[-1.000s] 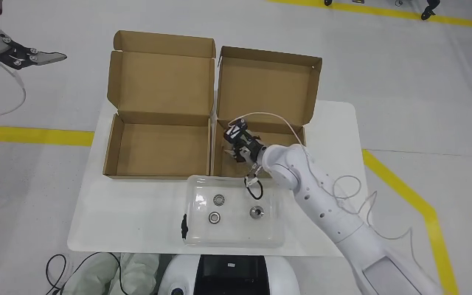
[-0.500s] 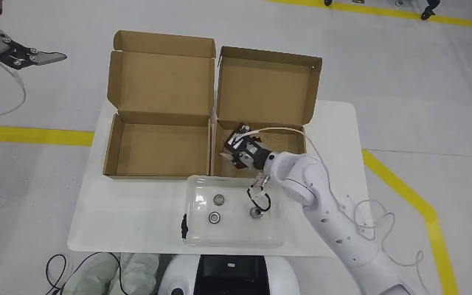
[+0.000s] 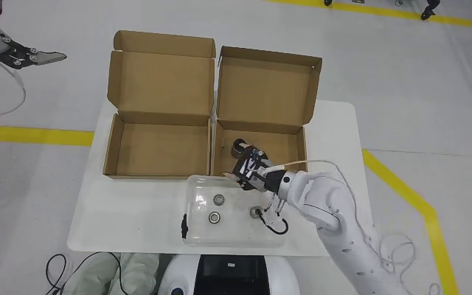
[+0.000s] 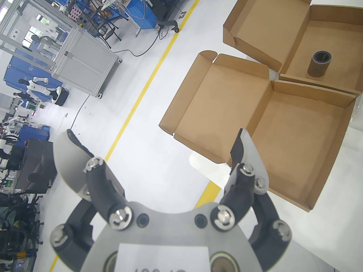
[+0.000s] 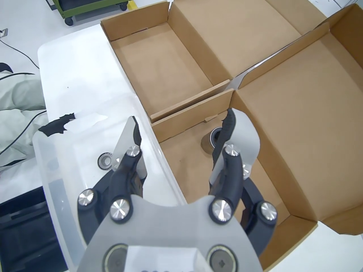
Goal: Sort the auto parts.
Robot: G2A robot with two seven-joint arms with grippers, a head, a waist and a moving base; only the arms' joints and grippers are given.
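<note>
Steel bearings (image 3: 214,217) sit in the clear bin (image 3: 236,234), a sleeve (image 3: 240,146) in the cardboard box (image 3: 287,151) just behind it. Right gripper (image 5: 181,116) over the bin's back rim, fingers apart, left gripper open too but well away from the table. Bearings look hard, slick, dense: pinch across the outer ring

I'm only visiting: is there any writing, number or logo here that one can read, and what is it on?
Nothing here can be read.
Left sticker behind the left claw: print cut off at the edge, unreadable.
Right sticker behind the right claw: also cut off, unreadable.
Cardboard boxes and clear tub: no print visible.
</note>
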